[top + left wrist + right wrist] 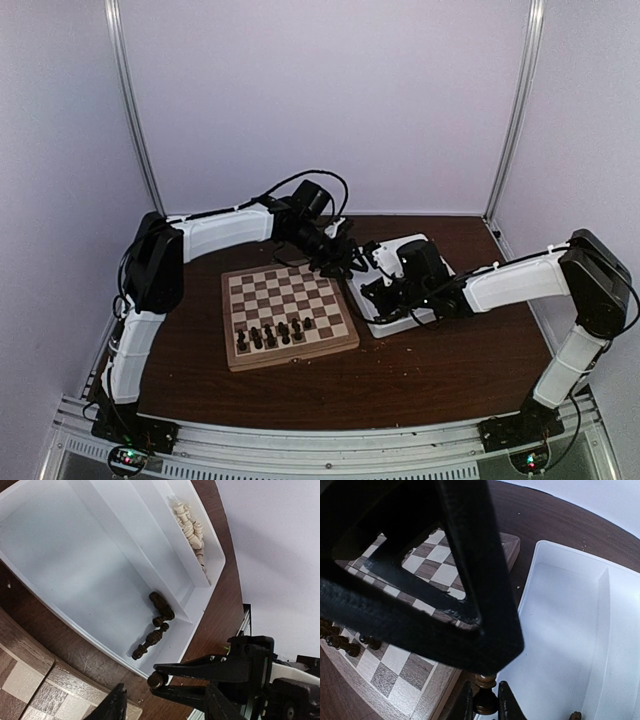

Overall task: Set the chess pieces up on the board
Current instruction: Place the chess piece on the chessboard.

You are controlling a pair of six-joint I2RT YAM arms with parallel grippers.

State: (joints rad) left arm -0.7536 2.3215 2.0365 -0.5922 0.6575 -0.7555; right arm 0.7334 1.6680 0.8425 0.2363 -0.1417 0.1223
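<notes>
The board lies left of centre, with several dark chess pieces standing along its near rows; they show again at the left edge of the right wrist view. My right gripper is shut on one dark chess piece, held over the gap between the board and the white tray. The left wrist view shows that same piece pinched at the tips of the right fingers. My left gripper hangs open around it, its jaws wide apart on either side.
The white compartmented tray sits right of the board. A few dark pieces lie in one compartment and pale cream pieces in a narrow one. Both arms crowd the strip between board and tray.
</notes>
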